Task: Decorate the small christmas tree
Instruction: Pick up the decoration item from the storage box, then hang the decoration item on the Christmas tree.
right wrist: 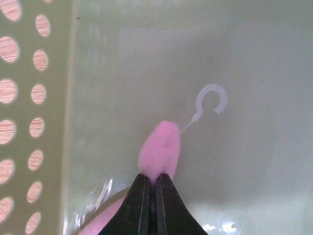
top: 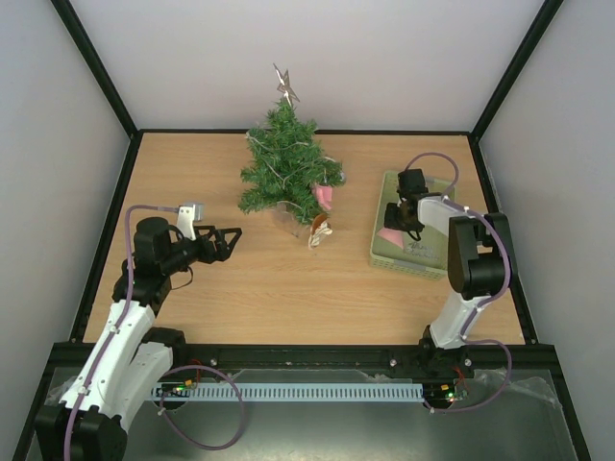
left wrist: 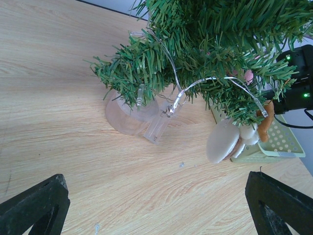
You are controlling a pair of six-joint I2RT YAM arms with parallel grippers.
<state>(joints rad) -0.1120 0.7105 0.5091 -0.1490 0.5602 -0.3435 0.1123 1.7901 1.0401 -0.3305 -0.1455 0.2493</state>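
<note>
1. At the left of the top view, the left hand (top: 231, 240) hovers low over the desk (top: 269, 298). Its fingers are wide apart and hold nothing. In its own wrist view they stand at the two lower corners (left wrist: 161, 205).
2. The small christmas tree (top: 288, 163) stands upright at the upper centre of the desk, just to the right of the left hand. Its long axis is vertical, with a star (top: 285, 84) on the top. In the left wrist view the tree (left wrist: 215, 49) fills the upper right.
3. The tree already carries a light string (left wrist: 195, 83), a pink decoration (top: 325, 197) on its right side and a beige ornament (left wrist: 230, 139) low down, near the base.
4. At the right of the top view, a pale green basket (top: 384, 257) lies on the desk, a little apart from the tree.
5. The right hand (top: 394, 223) reaches down into this basket (right wrist: 29, 98). Its fingers are pressed together (right wrist: 151, 183) and pinch the near end of a pink ornament (right wrist: 160, 152). The white hook (right wrist: 211, 100) of the ornament points away from the fingers, to the upper right of the wrist view.
6. The left hand is nearer to the tree, but the right hand has the ornament. I judge that the right hand must lift and go left across the desk, so that the open hook meets a branch on the right side of the tree.
</note>
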